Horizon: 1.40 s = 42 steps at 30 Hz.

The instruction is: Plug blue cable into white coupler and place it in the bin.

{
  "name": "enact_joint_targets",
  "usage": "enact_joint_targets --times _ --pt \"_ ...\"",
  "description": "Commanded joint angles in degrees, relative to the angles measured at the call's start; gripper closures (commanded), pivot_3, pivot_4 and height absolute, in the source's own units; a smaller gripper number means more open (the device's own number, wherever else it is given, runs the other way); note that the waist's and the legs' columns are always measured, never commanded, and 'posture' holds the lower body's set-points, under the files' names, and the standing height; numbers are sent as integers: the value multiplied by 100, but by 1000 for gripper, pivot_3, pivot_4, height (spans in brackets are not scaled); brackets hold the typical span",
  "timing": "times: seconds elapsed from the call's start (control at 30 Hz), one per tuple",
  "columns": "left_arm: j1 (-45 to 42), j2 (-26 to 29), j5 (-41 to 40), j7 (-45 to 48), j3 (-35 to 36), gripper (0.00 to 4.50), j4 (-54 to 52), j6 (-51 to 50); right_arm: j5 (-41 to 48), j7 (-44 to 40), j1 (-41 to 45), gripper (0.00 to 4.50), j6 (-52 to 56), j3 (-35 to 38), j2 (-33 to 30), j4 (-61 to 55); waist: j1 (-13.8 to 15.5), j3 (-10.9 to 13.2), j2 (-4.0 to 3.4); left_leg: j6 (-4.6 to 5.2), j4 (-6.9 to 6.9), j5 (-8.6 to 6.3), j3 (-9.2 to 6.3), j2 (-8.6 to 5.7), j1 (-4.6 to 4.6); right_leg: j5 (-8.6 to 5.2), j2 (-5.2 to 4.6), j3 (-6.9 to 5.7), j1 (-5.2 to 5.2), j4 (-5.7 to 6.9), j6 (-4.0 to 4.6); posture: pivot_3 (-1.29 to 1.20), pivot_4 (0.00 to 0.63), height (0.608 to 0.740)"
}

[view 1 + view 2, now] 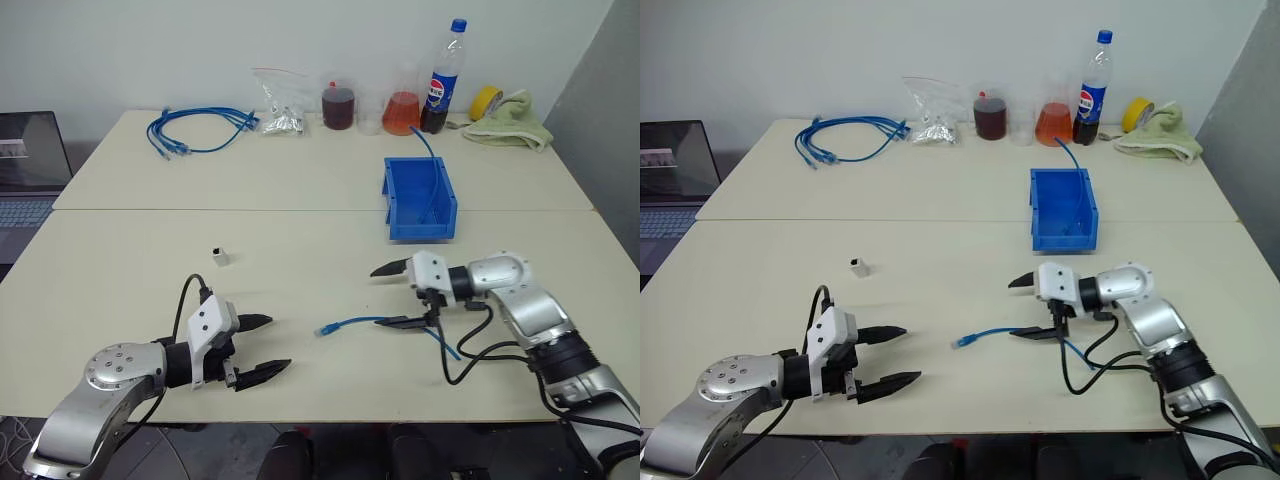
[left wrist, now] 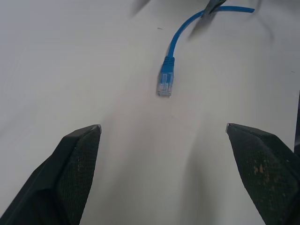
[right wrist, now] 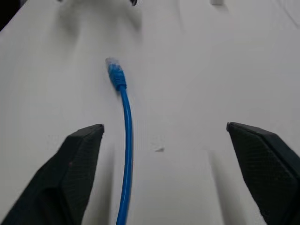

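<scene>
Nearest the camera, the left end effector (image 1: 262,347) hangs at seven o'clock with its black fingers spread, holding nothing; at four o'clock the right end effector (image 1: 396,296) is likewise spread wide, the thin bright-blue network cable (image 1: 352,323) lying loose on the pale counter (image 1: 300,240) between its fingers, plug toward the left arm; the tiny white plastic coupler (image 1: 219,256) stands well apart at ten o'clock; the small open-topped blue plastic bin (image 1: 420,200) waits at one o'clock; plugging seems not yet begun, so next, I judge, one end effector must grip the cable just behind its plug.
</scene>
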<state>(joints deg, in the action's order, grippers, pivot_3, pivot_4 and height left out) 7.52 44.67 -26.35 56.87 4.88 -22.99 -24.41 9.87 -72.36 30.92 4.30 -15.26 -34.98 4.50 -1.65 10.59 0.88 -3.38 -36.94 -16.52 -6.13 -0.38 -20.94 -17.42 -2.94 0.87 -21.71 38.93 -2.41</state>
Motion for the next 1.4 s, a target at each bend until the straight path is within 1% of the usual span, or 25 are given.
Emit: enact_joint_targets --times 0.03,0.1,0.2,0.4,0.53,0.8,0.83,0.87,0.9,1.03,1.13,1.17,1.3,1.33,1.37,1.4 --pt "-158 -104 35 -133 -140 0 -243 31 739 276 -542 17 1237 605 -396 -1608 29 0 0 0 -1 0 -4 2 -4 0 -5 -5 1 0 0 0 150 740" --pt "-258 -176 116 -249 -284 0 -275 -13 996 634 -979 17 1927 826 -538 -2355 34 0 1 0 1 0 -4 1 -5 0 -8 -4 2 -3 0 0 150 740" --pt "-456 -310 299 -423 -579 0 -280 -22 1121 1310 -1871 17 2648 1089 -626 -3412 31 -1 2 0 -1 -1 -3 -2 -5 0 -10 -3 5 -3 -1 0 150 740" --pt "-954 -359 772 -546 -1179 0 96 -127 1234 2115 -2953 17 3358 1245 -627 -4697 -4 0 2 1 -2 0 7 -9 3 1 5 -3 7 0 -5 0 150 740" --pt "-1221 -391 1026 -500 -1444 0 453 -45 1309 2393 -3061 17 3551 1273 -618 -4923 -26 0 3 1 -3 0 9 3 7 1 34 0 7 1 -5 0 150 740" --pt "-1602 -583 1286 -320 -1941 0 876 -127 1291 2704 -3164 17 3561 1311 -637 -5057 22 -1 5 0 -6 0 6 -2 7 1 31 -3 14 -1 -5 0 150 740" --pt "-1618 -597 1299 -298 -1984 377 878 -162 1292 2720 -3189 0 3547 1318 -648 -5066 27 -2 6 0 -6 0 6 -3 7 1 30 -3 16 -2 -5 0 150 740" --pt "-1640 -600 1307 -256 -2044 454 878 -215 1289 2732 -3210 0 3531 1321 -656 -5070 27 -2 6 0 -6 0 5 -3 8 1 29 -4 19 -3 -5 0 150 740" --pt "-1664 -598 1322 -217 -2105 638 886 -263 1278 2747 -3219 0 3513 1314 -660 -5064 27 -2 6 0 -6 0 5 -3 10 1 29 -4 20 -3 -5 0 150 740" --pt "-1720 -580 1462 -141 -2343 1614 894 -327 1225 2779 -3262 0 3400 1307 -692 -5043 26 -3 6 0 -6 0 6 -3 11 1 29 -4 21 -4 -5 0 150 740" --pt "-1698 -603 1614 -206 -2456 2249 899 -253 1166 2808 -3270 0 3297 1295 -712 -5032 25 -5 7 0 -6 0 6 -3 13 1 29 -4 24 -5 -5 0 150 740" --pt "-1678 -623 1634 -228 -2478 2562 876 -256 1147 2821 -3271 0 3270 1288 -716 -5025 25 -5 6 0 -6 0 6 -3 14 1 29 -4 25 -5 -5 0 150 740" --pt "-1553 -698 1765 -313 -2560 3243 803 -226 1082 2874 -3288 0 3156 1243 -735 -5000 25 -9 5 0 -6 0 5 -3 15 1 29 -4 28 -6 -5 0 150 740" --pt "-1531 -695 1819 -327 -2580 3512 812 -190 1088 2885 -3285 0 3141 1239 -736 -4994 25 -10 5 0 -6 0 5 -3 15 1 28 -4 28 -6 -5 0 150 740" --pt "-1515 -684 1865 -329 -2598 3665 834 -145 1094 2895 -3276 0 3130 1232 -732 -4983 25 -12 4 0 -6 0 5 -3 16 1 28 -4 29 -6 -5 0 150 740" --pt "-1501 -682 1896 -341 -2601 3967 851 -113 1103 2903 -3273 0 3123 1230 -727 -4977 25 -16 2 0 -6 0 5 -3 16 1 28 -4 29 -6 -5 0 150 740"
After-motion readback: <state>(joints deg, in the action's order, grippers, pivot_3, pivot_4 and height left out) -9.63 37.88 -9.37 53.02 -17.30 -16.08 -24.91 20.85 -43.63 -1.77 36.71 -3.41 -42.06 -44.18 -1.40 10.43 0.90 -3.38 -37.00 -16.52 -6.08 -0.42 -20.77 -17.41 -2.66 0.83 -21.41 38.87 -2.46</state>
